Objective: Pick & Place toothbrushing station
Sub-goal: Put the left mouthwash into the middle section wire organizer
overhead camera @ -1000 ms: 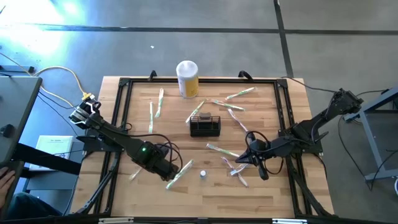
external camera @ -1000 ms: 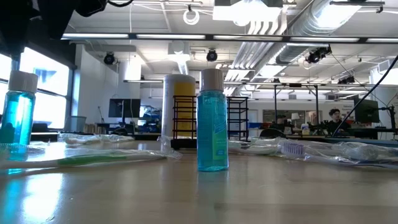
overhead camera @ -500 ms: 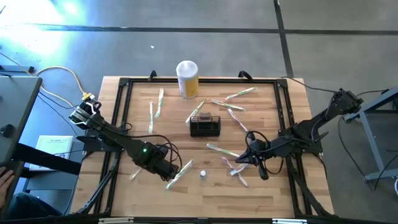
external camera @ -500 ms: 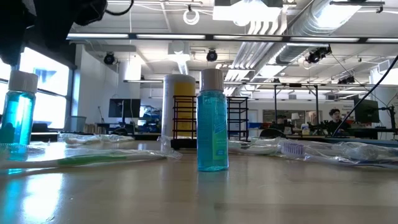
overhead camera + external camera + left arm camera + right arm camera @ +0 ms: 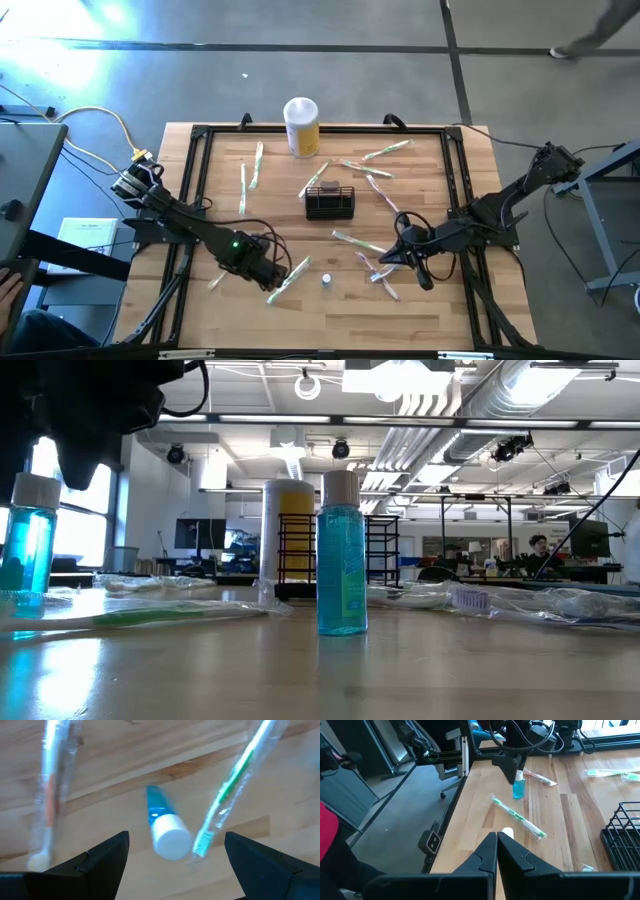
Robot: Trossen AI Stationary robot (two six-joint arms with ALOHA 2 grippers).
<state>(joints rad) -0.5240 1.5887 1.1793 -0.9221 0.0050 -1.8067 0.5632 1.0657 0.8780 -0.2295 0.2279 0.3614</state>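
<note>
We are hovering our left claw (image 5: 283,272) near the bench's (image 5: 225,190) front edge, left of centre, with its fingers spread wide and holding nothing; the left wrist view shows a small blue bottle (image 5: 165,827) with a white cap standing directly beneath the gap, and a wrapped toothbrush (image 5: 227,795) lying just beside it. Moving rightward, we are finding the toothbrushing station (image 5: 330,202), a small black wire-mesh basket, sitting upright near the middle of the bench, with the yellow-and-white canister (image 5: 301,126) behind it by the back edge and more wrapped toothbrushes scattered around but not touching it. We are judging the basket to be light and stiff, its thin wires offering good purchase but little weight to stop it sliding or tipping when nudged, so we are favouring a pinch on the top rim or one wall, squarely from above. Farther right, our right claw (image 5: 385,258) is poised high toward the front-right part of the bench, fingers pressed together on nothing.
</note>
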